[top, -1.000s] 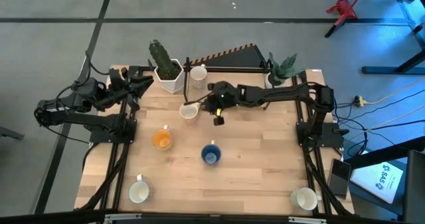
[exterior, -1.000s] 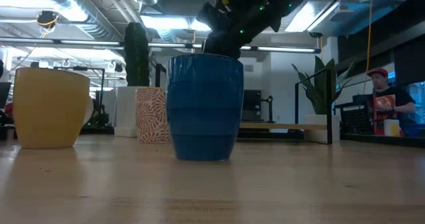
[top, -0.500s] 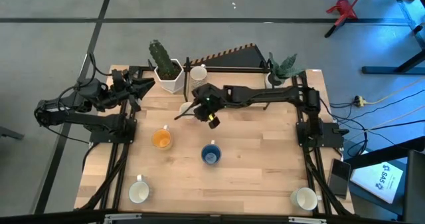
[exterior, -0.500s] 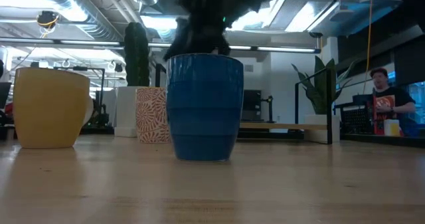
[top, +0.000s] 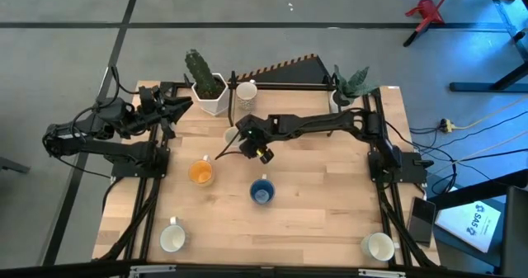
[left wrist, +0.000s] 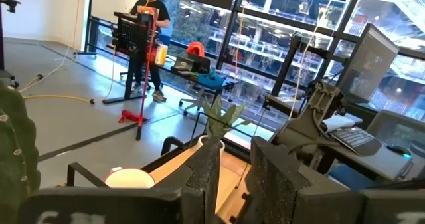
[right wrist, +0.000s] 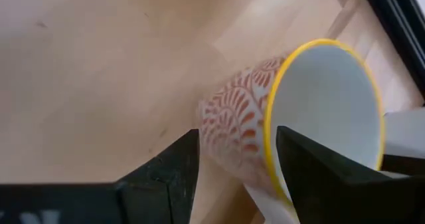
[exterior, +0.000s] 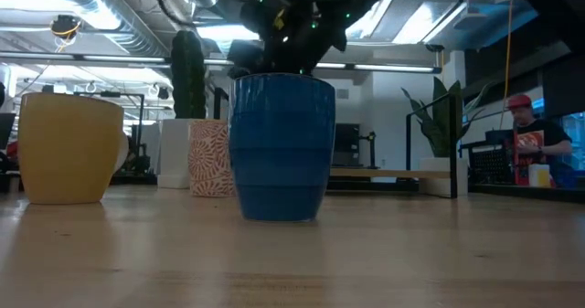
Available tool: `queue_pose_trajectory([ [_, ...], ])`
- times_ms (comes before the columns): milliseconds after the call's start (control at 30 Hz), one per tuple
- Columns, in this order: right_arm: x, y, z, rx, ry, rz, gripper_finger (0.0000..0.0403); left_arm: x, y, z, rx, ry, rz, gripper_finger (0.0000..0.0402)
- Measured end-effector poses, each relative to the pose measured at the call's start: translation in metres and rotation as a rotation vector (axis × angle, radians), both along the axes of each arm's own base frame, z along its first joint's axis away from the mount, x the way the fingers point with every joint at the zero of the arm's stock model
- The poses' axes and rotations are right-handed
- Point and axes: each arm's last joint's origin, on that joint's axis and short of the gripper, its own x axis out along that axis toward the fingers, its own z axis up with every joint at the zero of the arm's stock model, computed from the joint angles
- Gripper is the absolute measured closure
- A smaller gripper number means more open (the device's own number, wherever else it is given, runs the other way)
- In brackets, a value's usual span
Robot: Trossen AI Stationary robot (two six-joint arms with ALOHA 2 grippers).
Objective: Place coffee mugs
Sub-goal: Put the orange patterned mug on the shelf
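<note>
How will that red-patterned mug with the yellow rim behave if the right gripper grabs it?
Probably rigid and smooth-glazed, so the patterned mug may slip in the open right gripper just short of it. It looks taller than wide, so a sideways nudge could tip it. The left gripper waits at far left.

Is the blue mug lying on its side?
No, the blue mug stands upright on the wooden table in the low view, its flat base down and its rim level at the top.
</note>
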Motion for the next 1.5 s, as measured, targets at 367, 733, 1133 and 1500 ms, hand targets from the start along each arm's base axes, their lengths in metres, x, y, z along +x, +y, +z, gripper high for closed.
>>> queue_pose_trajectory([
  [367,-0.004,-0.002,-0.002,-0.052,0.091,-0.048,0.0352,0.000,0.000,0.000,0.000,0.001,0.000,0.0321],
  [733,-0.015,0.014,0.029,0.037,0.140,0.002,0.0394,0.000,0.000,0.000,-0.001,0.000,0.000,0.0321],
  [1133,-0.054,-0.049,0.116,-0.067,0.347,-0.051,0.0400,0.000,0.000,0.000,-0.007,0.000,0.000,0.0321],
  [1500,-0.095,-0.142,0.096,-0.042,0.483,-0.259,0.0400,0.000,0.000,-0.001,-0.008,0.006,0.000,0.0321],
])
